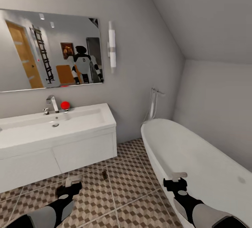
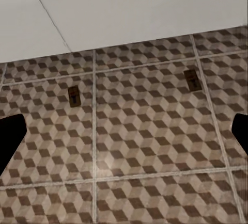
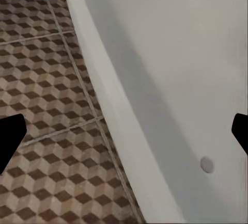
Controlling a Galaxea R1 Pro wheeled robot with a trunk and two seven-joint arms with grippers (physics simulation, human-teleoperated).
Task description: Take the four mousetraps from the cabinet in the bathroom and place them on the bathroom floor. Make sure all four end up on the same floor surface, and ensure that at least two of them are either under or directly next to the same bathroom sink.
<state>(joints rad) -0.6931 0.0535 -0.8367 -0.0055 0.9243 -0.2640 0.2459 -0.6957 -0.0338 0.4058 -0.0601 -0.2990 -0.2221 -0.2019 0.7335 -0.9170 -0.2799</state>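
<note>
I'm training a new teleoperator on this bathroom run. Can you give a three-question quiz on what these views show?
1. True or false: the left gripper holds a mousetrap.
2. How many mousetraps lie on the bathroom floor in the left wrist view?
3. The right gripper hovers over: A) the bathroom sink B) the bathtub rim C) the mirror

Key: 1 false, its jaws stand open and empty; 2 two, one mousetrap and another mousetrap; 3 B.

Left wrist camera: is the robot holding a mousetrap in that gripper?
No. The left gripper is open and empty, and two mousetraps lie flat on the bathroom floor beyond it.
</note>
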